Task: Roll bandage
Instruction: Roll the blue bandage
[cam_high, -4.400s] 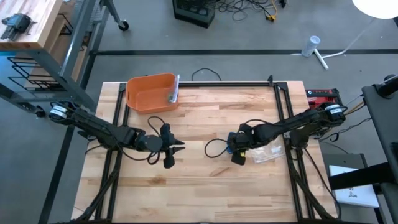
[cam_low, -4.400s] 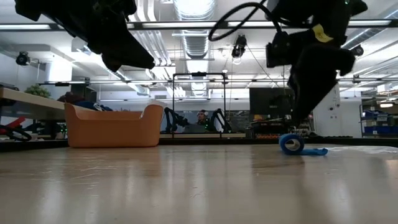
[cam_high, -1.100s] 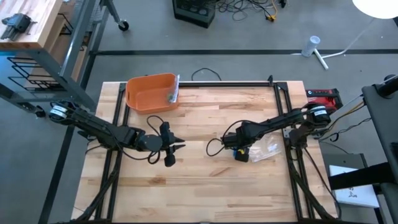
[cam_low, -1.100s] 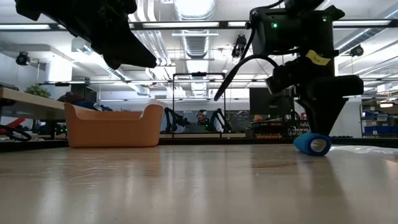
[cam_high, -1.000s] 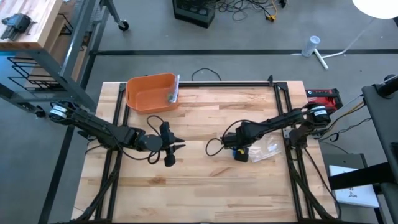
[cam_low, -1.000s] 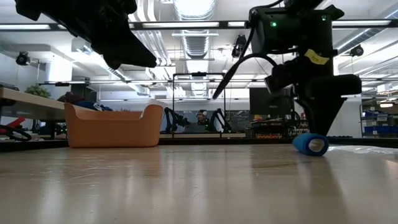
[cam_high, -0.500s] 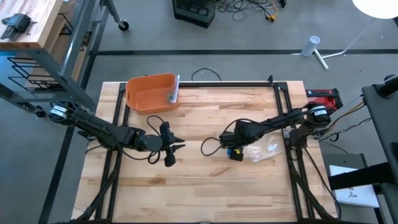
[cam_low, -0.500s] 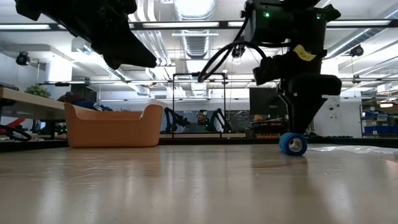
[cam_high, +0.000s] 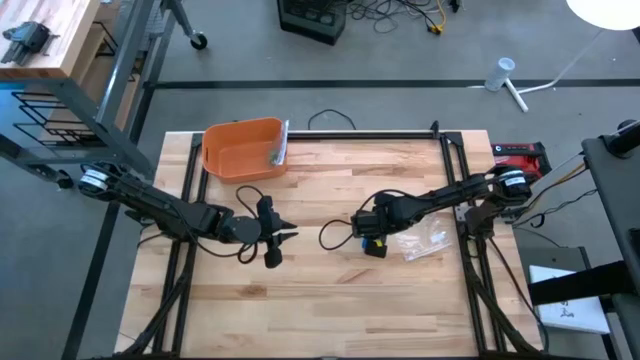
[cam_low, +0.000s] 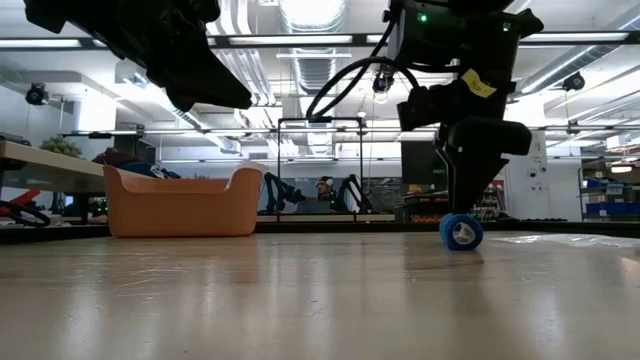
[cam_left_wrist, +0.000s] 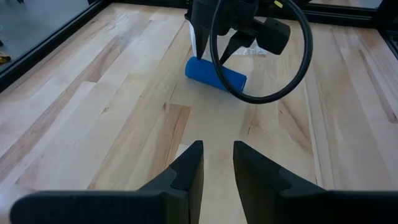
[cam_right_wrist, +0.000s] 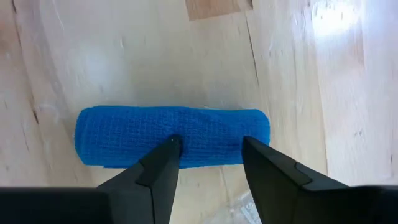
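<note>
The blue bandage lies rolled up on its side on the wooden table, right of centre. It shows end-on in the low view and lengthwise in the right wrist view. My right gripper stands over it, pointing steeply down. It is open, with both fingertips at the roll's middle. My left gripper hovers left of centre, well apart from the roll. Its fingers stand a narrow gap apart with nothing between them. My right gripper sets its two open fingertips on the top of the roll at its middle. It comes from above, slanting from the table's right. The fingers stand side by side along the roll's length and do not pinch it. The roll lies on the table.
An orange bin stands at the far left of the table with a small item at its right wall. A clear plastic wrapper lies just right of the roll. A black cable loop hangs from the right arm.
My right gripper has lowered slightly and turned a little. The bandage roll lies about where it was, and its end still faces the low view.
</note>
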